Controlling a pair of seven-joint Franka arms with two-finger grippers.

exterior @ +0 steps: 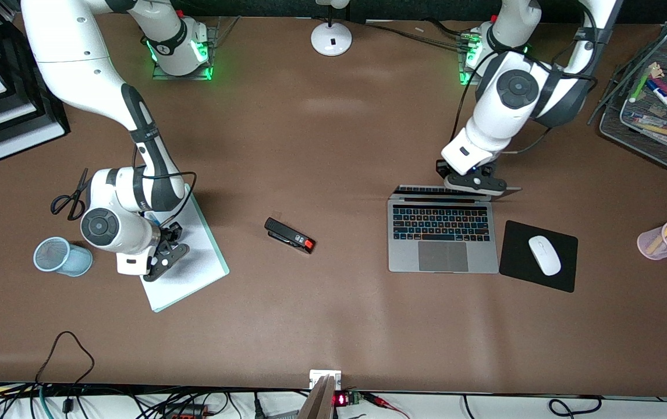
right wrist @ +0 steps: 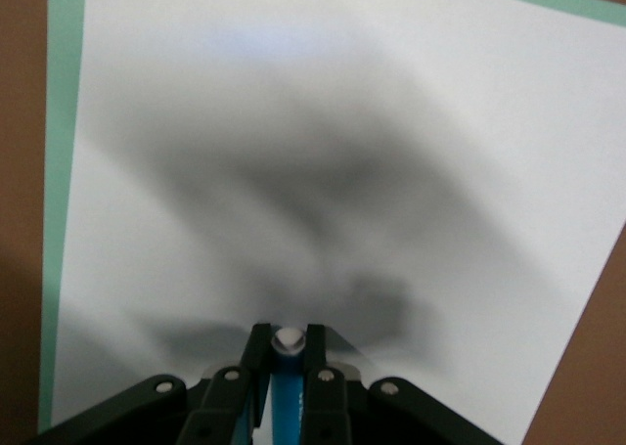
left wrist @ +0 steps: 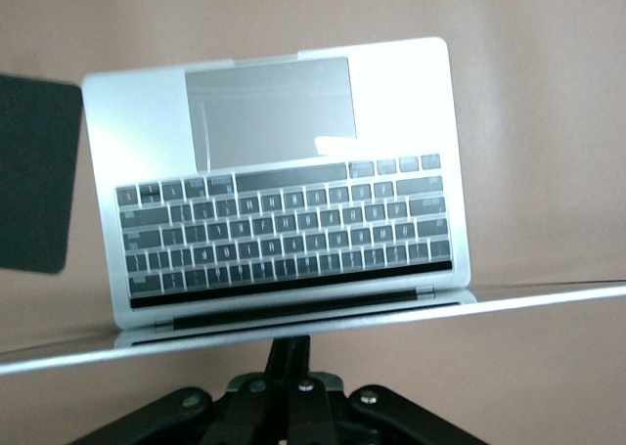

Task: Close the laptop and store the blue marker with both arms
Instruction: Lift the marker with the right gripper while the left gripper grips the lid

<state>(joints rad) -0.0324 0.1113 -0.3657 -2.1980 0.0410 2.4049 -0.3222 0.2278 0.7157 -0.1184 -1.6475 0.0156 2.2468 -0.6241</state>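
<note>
Two tools: right (right wrist: 285, 367) pinches blue marker (right wrist: 284, 396) (no legible labels).

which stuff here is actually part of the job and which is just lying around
Part of the job:
laptop, lid partly down, left gripper at its top edge
blue marker, held in the right gripper over the white notepad
blue mesh cup, to store the marker in

Just lying about:
scissors
stapler
mouse on black mouse pad
pink pen cup
</note>
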